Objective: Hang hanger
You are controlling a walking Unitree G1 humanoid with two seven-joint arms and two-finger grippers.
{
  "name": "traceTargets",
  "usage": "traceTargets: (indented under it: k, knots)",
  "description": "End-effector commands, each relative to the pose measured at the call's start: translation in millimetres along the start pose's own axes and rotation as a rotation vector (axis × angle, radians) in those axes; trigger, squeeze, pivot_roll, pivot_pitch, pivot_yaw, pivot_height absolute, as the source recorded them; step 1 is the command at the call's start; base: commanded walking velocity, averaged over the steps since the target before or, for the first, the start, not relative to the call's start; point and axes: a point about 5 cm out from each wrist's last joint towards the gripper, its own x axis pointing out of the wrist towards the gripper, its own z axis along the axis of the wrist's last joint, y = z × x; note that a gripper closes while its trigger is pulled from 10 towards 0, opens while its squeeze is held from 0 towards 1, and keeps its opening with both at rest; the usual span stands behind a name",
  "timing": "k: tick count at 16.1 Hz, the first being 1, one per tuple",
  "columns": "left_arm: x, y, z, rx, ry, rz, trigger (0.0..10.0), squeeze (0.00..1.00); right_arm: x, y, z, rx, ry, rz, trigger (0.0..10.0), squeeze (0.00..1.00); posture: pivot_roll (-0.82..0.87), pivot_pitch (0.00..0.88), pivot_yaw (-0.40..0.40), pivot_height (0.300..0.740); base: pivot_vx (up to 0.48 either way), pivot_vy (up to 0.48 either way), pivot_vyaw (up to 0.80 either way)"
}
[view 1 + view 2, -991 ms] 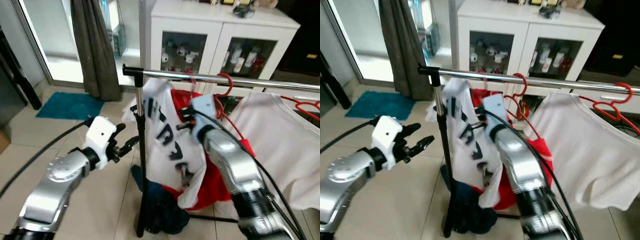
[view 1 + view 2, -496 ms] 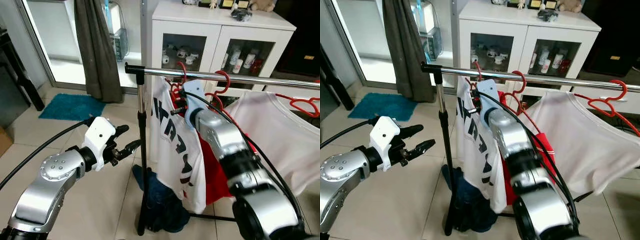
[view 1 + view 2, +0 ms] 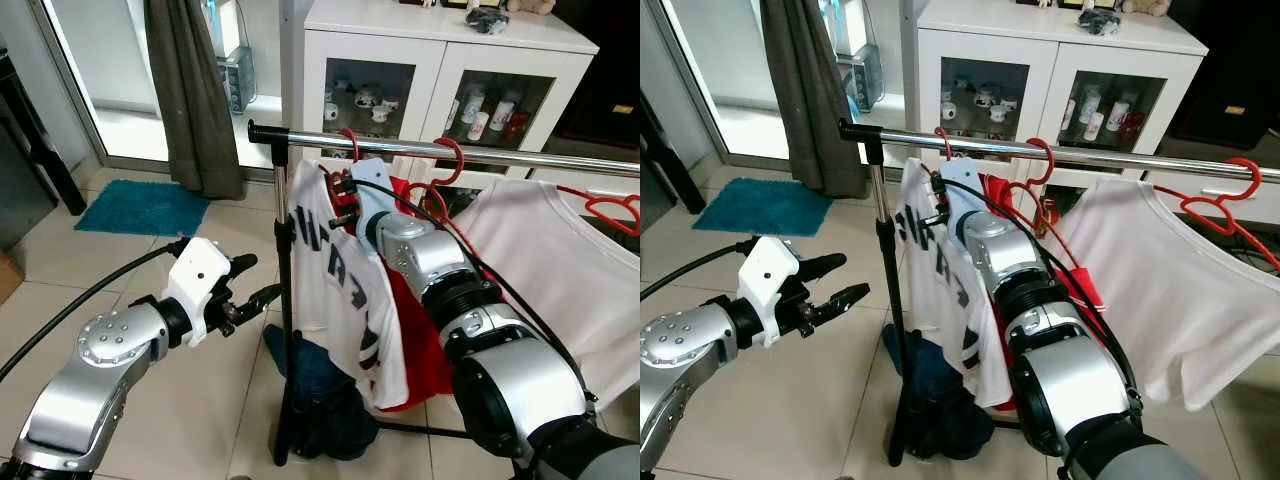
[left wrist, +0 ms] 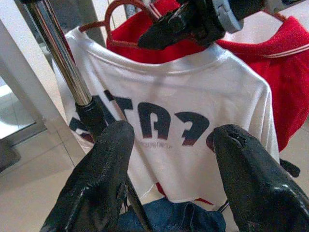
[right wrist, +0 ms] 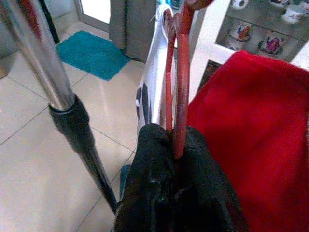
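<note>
At the left of the scene the left hand (image 3: 235,290) is held spread wide and empty, level with the upright pole (image 3: 281,300) of the clothes rack and just to its left, touching nothing. Further right, the red hanger (image 5: 178,82) carrying the white printed shirt (image 3: 335,285) is pinched at its neck by the right hand (image 5: 174,159), close under the left end of the chrome rail (image 3: 400,147); its hook (image 3: 347,140) appears to sit over the rail, though whether it bears weight there cannot be told. A red garment (image 3: 415,330) hangs just behind it, and a white shirt (image 3: 1160,270) on another red hanger hangs further right.

The hanger is judged thin, stiff and light, the shirt on it soft and apt to swing or slide off a shoulder if tilted. The neck just below the hook, where it is gripped, seems the best hold, keeping the hook free for the rail.

The right wrist view shows the fingers closed tight on the red wire, which the head views leave hidden behind the arm. The left wrist view gives the shirt's lettering and jeans (image 4: 169,220) heaped on the floor below. The head views best give the rail's run and the white cabinet (image 3: 440,60) behind
</note>
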Motion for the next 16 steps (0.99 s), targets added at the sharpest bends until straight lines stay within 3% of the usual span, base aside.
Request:
traceTargets:
  k: [1,3,5,9,13,16]
  knots:
    - [-1.3,-0.9,2.4,0.009,0.0,-0.003,10.0,0.0,0.3,0.3,2.8,-0.009,-0.002,0.009,10.0,0.0,-0.08,0.0,-0.045,0.74,0.0,0.0,0.0]
    - [0.1,0.0,1.7,-0.007,-0.007,0.026,10.0,0.0,-0.9,-0.6,8.2,0.021,-0.078,0.039,10.0,1.0,-0.08,0.0,-0.045,0.74,0.0,0.0,0.0]
    - [8.6,1.3,1.5,-0.043,-0.031,0.107,10.0,0.0,-7.0,-4.1,16.2,0.071,-0.197,0.103,10.0,1.0,-0.09,0.0,-0.032,0.74,0.0,0.0,0.0]
    - [20.1,4.8,6.1,-0.077,-0.076,0.21,10.0,0.0,-27.2,-11.0,16.4,0.03,-0.325,0.174,10.0,1.0,-0.09,0.0,-0.02,0.74,0.0,0.0,0.0]
    - [26.9,2.0,8.9,-0.078,-0.098,0.305,10.0,0.0,-79.1,-8.6,-3.3,0.006,-0.459,0.29,10.0,1.0,-0.09,0.0,-0.021,0.74,0.0,-0.166,0.0]
    - [30.3,-0.4,10.5,-0.071,-0.105,0.307,10.0,0.0,-95.1,-5.4,-7.3,0.072,-0.525,0.218,10.0,1.0,-0.1,0.0,-0.015,0.74,0.0,-0.429,0.0]
